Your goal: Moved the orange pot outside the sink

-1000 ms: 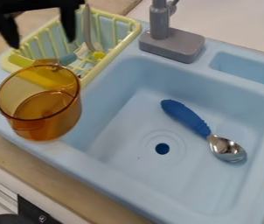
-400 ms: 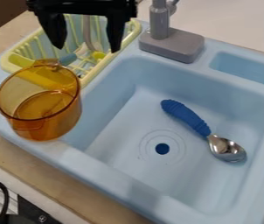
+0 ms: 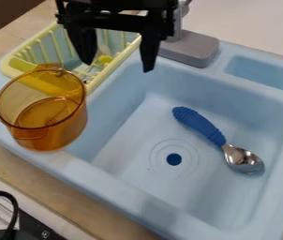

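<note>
Clearly, the claw is hanging spread and empty, the orange pot sitting to its lower left in view.

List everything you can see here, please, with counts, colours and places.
Sink: one, light blue, centre
Pot: one, see-through orange, on the sink's left rim
Drain hole: one, dark blue, sink floor
Spoon: one, blue handle, silvery bowl, in the sink
Rack: one, yellow, upper left
Utensils: count unclear, yellow and grey-blue, in the rack
Faucet: one, grey, sink's back rim
Counter: one, tan, beneath the sink
Far surface: one, whitish, upper right
Cable: one, black, lower left
Claw: one, black, open, upper centre
</note>
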